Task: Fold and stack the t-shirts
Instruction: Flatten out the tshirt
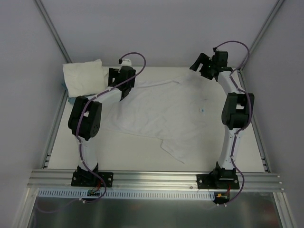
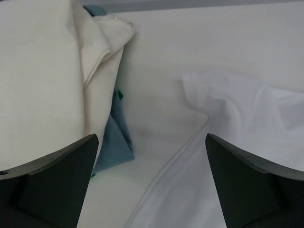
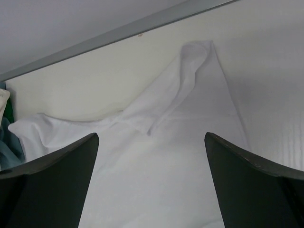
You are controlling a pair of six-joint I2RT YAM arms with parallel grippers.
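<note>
Grey-walled bay, white table (image 1: 128, 154). Found one thin white t-shirt (image 1: 166, 114) spread rumpled mid-table, a sleeve twisted toward far edge; folded cream-white stack (image 1: 83, 76) far left, over teal scrap (image 2: 116, 142). Saw left gripper (image 2: 151, 137) and right gripper (image 3: 151, 135) released, empty, near shirt's far side.

We see the left arm (image 1: 88, 118) and the right arm (image 1: 236, 111), both built of white links and bulky black joint housings. A thin purple cable (image 1: 144, 61) loops back from each wrist along the links. On the left gripper (image 2: 151, 137), the fingers (image 2: 52, 180) are matte black wedges narrowing tipward.
</note>
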